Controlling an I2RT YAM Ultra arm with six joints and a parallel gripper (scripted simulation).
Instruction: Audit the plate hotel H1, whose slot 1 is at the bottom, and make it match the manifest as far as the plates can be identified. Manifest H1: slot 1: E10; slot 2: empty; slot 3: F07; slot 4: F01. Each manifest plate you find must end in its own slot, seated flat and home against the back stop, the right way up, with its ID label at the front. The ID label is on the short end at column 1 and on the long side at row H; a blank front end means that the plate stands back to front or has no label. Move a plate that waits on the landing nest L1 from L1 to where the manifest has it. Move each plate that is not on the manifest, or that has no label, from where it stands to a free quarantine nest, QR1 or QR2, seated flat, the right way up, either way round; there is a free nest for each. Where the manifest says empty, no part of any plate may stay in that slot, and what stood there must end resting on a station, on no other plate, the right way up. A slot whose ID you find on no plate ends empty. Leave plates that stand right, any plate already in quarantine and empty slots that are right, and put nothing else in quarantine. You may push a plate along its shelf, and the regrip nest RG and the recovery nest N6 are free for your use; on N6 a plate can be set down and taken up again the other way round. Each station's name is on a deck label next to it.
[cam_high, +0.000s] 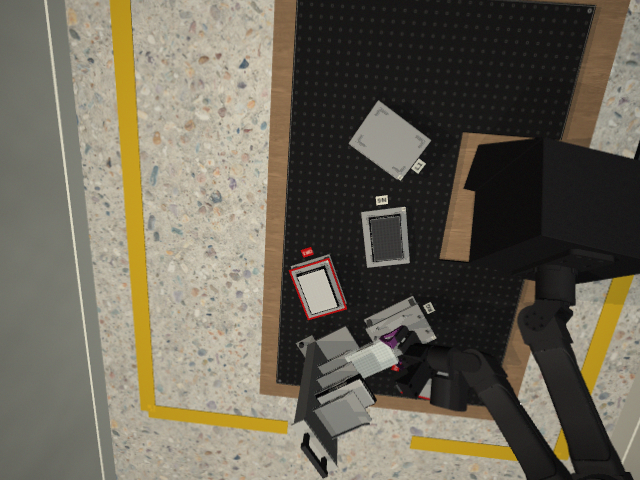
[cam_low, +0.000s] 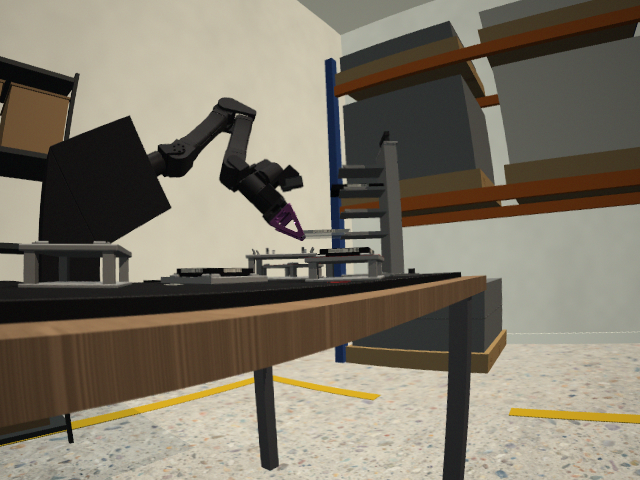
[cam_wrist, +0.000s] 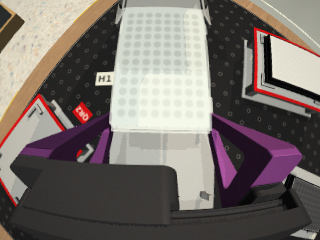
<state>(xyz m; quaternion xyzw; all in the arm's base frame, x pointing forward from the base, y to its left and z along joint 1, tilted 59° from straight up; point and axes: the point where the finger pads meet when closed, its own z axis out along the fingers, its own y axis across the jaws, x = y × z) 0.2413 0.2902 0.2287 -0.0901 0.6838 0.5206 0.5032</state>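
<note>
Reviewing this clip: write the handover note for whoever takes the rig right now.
Gripper: shut on a clear plate, held level and sticking most of the way out of a low shelf of hotel H1.
One quarantine nest holds a white plate; a dark plate sits on N6; L1 shows no plate.
Left: read the clear plate's label, place it accordingly, check the remaining slots.

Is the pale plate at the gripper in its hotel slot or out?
Mostly out: the plate juts from the hotel between the gripper's fingers; whether its far end rests on the shelf, cannot tell.
</note>
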